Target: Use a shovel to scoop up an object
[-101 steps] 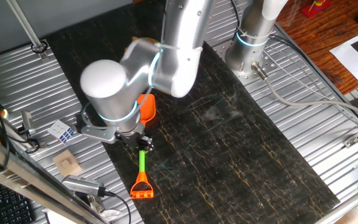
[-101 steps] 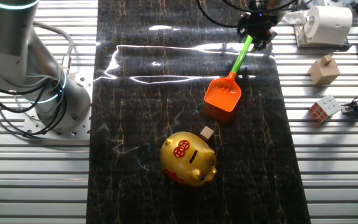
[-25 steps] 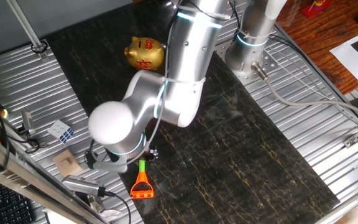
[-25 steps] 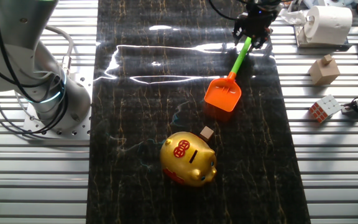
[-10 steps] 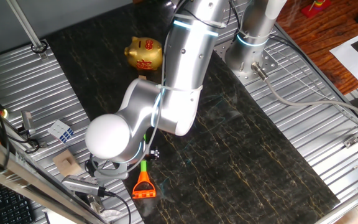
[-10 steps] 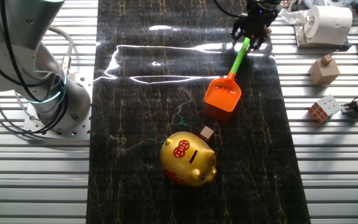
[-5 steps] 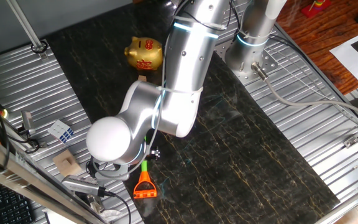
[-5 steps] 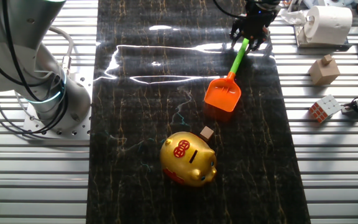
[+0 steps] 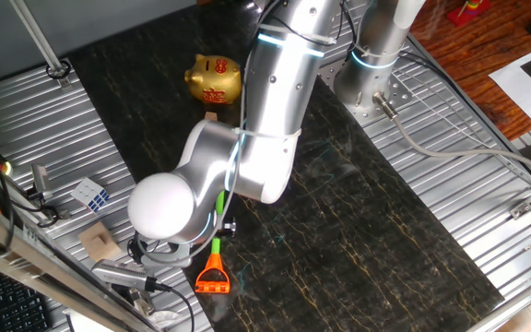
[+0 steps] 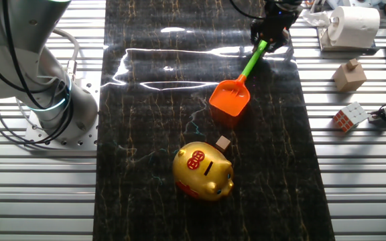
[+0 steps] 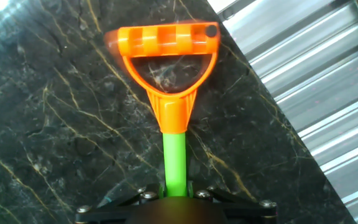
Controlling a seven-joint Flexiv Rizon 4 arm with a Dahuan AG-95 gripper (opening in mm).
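The shovel (image 10: pixel 236 88) has an orange scoop blade, a green shaft and an orange D-handle (image 11: pixel 166 59). My gripper (image 10: pixel 271 35) is shut on the green shaft near the handle end; it also shows in the hand view (image 11: pixel 174 194). The blade (image 10: pixel 229 100) is at the dark mat, pointing toward the gold piggy bank (image 10: pixel 204 170), still a gap away. In one fixed view the handle (image 9: pixel 212 275) shows below the arm and the piggy bank (image 9: pixel 214 78) lies at the far end of the mat. The arm hides the blade there.
A small tan block (image 10: pixel 224 142) sits between blade and piggy bank. On the metal slats beside the mat are a wooden block (image 10: pixel 349 73), a puzzle cube (image 10: pixel 350 116) and a paper roll (image 10: pixel 354 25). The arm's base (image 10: pixel 52 100) stands left of the mat.
The shovel has swung: its blade moved left and a little up the mat in the other fixed view. The gripper has closed on the shaft. Piggy bank and small block have not moved.
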